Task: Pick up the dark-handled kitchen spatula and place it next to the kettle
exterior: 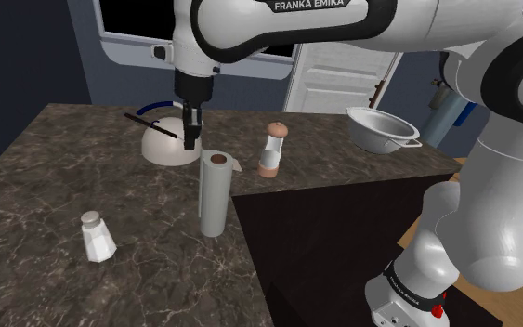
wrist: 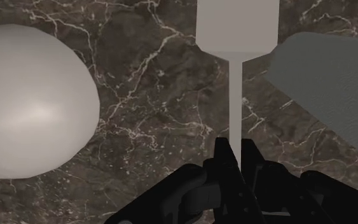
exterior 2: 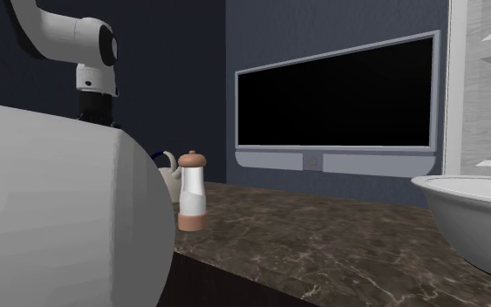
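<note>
Spatula (wrist: 236, 95) in gripper (wrist: 240, 153), beside kettle (wrist: 31, 108)

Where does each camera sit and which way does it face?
Shoulder view: beside the stand, looking down over the counter; arm and gripper show.
Second exterior view: low at the counter, facing the wall screen; a white arm link near.
Wrist view: on the hand, looking down at spatula and kettle; fingers show.
All share the kettle.

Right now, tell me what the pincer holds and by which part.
The spatula, clasped by its thin grey shaft between the fingers of the pincer.
</note>
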Controlling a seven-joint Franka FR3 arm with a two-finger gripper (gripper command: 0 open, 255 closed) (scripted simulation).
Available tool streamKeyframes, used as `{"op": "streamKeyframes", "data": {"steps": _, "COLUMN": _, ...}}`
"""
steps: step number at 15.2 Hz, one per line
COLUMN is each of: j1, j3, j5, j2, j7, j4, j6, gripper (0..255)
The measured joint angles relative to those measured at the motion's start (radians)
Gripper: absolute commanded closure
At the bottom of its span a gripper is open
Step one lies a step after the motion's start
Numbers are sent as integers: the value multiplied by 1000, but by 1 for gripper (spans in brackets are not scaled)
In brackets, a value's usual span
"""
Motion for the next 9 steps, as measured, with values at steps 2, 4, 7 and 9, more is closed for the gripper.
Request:
{"op": "streamKeyframes", "data": {"steps": 2, "j1": 1, "j3": 1, "j5": 0, "j2": 6, "j7": 1, "j4": -18, "j6": 24, "gripper": 255}}
{"op": "streamKeyframes", "data": {"steps": 4, "j1": 1, "j3": 1, "j5": 1, "j2": 11, "j7": 0, "j4": -38, "j6": 49, "gripper": 255}}
{"op": "streamKeyframes", "data": {"steps": 7, "j1": 1, "j3": 1, "j5": 1, "j2": 16, "j7": -2, "j4": -70, "j6": 87, "gripper": 255}}
{"op": "streamKeyframes", "data": {"steps": 9, "j1": 1, "j3": 1, "j5": 2, "j2": 17, "j7": -4, "j4": -96, "j6": 113, "gripper": 255}}
